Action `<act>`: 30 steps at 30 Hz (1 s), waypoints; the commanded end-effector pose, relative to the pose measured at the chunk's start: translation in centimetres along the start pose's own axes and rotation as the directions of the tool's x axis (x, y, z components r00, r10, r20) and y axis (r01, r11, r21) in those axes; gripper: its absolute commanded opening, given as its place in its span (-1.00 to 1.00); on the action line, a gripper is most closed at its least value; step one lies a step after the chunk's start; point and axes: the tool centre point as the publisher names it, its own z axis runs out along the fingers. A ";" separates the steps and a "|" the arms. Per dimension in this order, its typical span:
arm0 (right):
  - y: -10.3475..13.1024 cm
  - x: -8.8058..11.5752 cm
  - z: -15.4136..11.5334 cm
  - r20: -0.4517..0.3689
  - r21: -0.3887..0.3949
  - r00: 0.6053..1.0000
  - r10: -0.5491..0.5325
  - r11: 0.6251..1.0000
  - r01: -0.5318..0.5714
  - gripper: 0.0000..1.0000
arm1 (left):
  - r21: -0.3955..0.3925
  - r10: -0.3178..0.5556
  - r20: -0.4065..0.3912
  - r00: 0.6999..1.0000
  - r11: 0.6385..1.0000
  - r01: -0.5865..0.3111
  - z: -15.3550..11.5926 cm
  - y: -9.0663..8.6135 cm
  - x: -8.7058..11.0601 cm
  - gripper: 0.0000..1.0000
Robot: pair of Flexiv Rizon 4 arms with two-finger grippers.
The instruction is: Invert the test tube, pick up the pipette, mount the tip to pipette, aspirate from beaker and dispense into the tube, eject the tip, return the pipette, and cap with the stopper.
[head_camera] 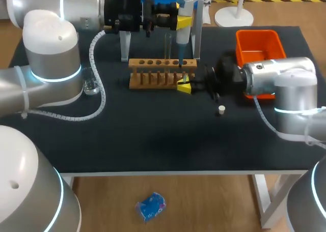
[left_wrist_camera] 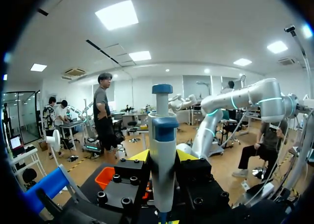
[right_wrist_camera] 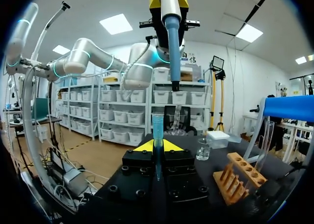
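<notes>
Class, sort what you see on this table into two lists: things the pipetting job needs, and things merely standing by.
Needed for the job:
white-and-blue pipette, in the left gripper
blue pipette tip, in the right gripper
clear glass test tube
small glass beaker
small white stopper
wooden tube rack

Standing by:
orange plastic bin
</notes>
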 end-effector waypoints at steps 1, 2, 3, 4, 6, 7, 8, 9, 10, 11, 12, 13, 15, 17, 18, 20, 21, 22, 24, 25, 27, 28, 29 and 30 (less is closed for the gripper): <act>-0.1 -0.4 0.5 0.007 -0.004 1.000 -0.007 1.000 0.007 -1.00 | 0.001 0.001 0.001 1.000 1.000 -0.001 0.0 0.0 0.0 -1.00; -0.1 -0.4 0.5 0.007 -0.004 1.000 -0.007 1.000 0.007 -1.00 | 0.001 0.001 0.001 1.000 1.000 -0.001 0.0 0.0 0.0 -1.00; -0.1 -0.4 0.5 0.007 -0.004 1.000 -0.007 1.000 0.007 -1.00 | 0.001 0.001 0.001 1.000 1.000 -0.001 0.0 0.0 0.0 -1.00; -0.1 -0.4 0.5 0.007 -0.004 1.000 -0.007 1.000 0.007 -1.00 | 0.001 0.001 0.001 1.000 1.000 -0.001 0.0 0.0 0.0 -1.00; -0.1 -0.4 0.5 0.007 -0.004 1.000 -0.007 1.000 0.007 -1.00 | 0.001 0.001 0.001 1.000 1.000 -0.001 0.0 0.0 0.0 -1.00; -0.1 -0.4 0.5 0.007 -0.004 1.000 -0.007 1.000 0.007 -1.00 | 0.001 0.001 0.001 1.000 1.000 -0.001 0.0 0.0 0.0 -1.00; -0.1 -0.4 0.5 0.007 -0.004 1.000 -0.007 1.000 0.007 -1.00 | 0.001 0.001 0.001 1.000 1.000 -0.001 0.0 0.0 0.0 -1.00; -0.1 -0.4 0.5 0.007 -0.004 1.000 -0.007 1.000 0.007 -1.00 | 0.001 0.001 0.001 1.000 1.000 -0.001 0.0 0.0 0.0 -1.00; -0.1 -0.4 0.5 0.007 -0.004 1.000 -0.007 1.000 0.007 -1.00 | 0.001 0.001 0.001 1.000 1.000 -0.001 0.0 0.0 0.0 -1.00; -0.1 -0.4 0.5 0.007 -0.004 1.000 -0.007 1.000 0.007 -1.00 | 0.001 0.001 0.001 1.000 1.000 -0.001 0.0 0.0 0.0 -1.00; -0.1 -0.4 0.5 0.007 -0.004 1.000 -0.007 1.000 0.007 -1.00 | 0.001 0.001 0.001 1.000 1.000 -0.001 0.0 0.0 0.0 -1.00; -0.1 -0.4 0.5 0.007 -0.004 1.000 -0.007 1.000 0.007 -1.00 | 0.001 0.001 0.001 1.000 1.000 -0.001 0.0 0.0 0.0 -1.00; -0.1 -0.4 0.5 0.007 -0.004 1.000 -0.007 1.000 0.007 -1.00 | 0.001 0.001 0.001 1.000 1.000 -0.001 0.0 0.0 0.0 -1.00; -0.2 -0.7 0.8 0.009 -0.007 1.000 -0.010 1.000 0.010 -1.00 | 0.001 0.001 0.001 1.000 1.000 -0.001 0.0 0.0 0.0 -1.00; -0.2 -0.7 0.9 0.005 -0.019 1.000 -0.010 1.000 0.010 -1.00 | 0.001 0.001 0.001 1.000 1.000 -0.001 0.0 0.0 0.0 -1.00; -0.2 -0.9 1.1 0.002 -0.018 1.000 -0.012 1.000 0.012 -1.00 | 0.001 0.001 0.001 1.000 1.000 -0.001 0.0 0.0 0.0 -1.00; -0.3 -1.1 1.1 -0.002 -0.022 1.000 -0.014 1.000 0.014 -1.00 | 0.001 0.001 0.001 1.000 1.000 -0.001 0.0 0.0 0.0 -1.00; -0.3 -1.3 1.2 -0.004 -0.022 1.000 -0.014 1.000 0.014 -1.00 | 0.001 0.001 0.001 1.000 1.000 -0.001 0.0 0.0 0.0 -1.00; -0.3 -1.5 1.3 -0.008 -0.034 1.000 -0.020 0.999 0.020 -1.00 | 0.001 0.001 0.001 1.000 1.000 -0.001 0.0 0.0 0.0 -1.00; -0.3 -1.7 1.4 -0.008 -0.034 1.000 -0.020 0.999 0.020 -1.00 | 0.001 0.001 0.001 1.000 1.000 -0.001 0.0 0.0 0.0 -1.00; -0.4 -1.9 1.6 -0.011 -0.033 1.000 -0.021 0.999 0.021 -1.00 | 0.001 0.001 0.001 1.000 1.000 -0.001 0.0 0.0 0.0 -1.00; -0.4 -2.0 1.6 -0.012 -0.034 1.000 -0.021 0.999 0.021 -1.00 | 0.001 0.001 0.001 1.000 1.000 -0.001 0.0 0.0 0.0 -1.00; -0.4 -2.1 1.7 -0.013 -0.033 1.000 -0.022 0.999 0.022 -1.00 | 0.001 0.001 0.001 1.000 1.000 -0.001 0.0 0.0 0.0 -1.00; -0.4 -2.2 1.8 -0.014 -0.033 1.000 -0.023 0.999 0.023 -1.00 | 0.001 0.001 0.001 1.000 1.000 -0.001 0.0 0.0 0.0 -1.00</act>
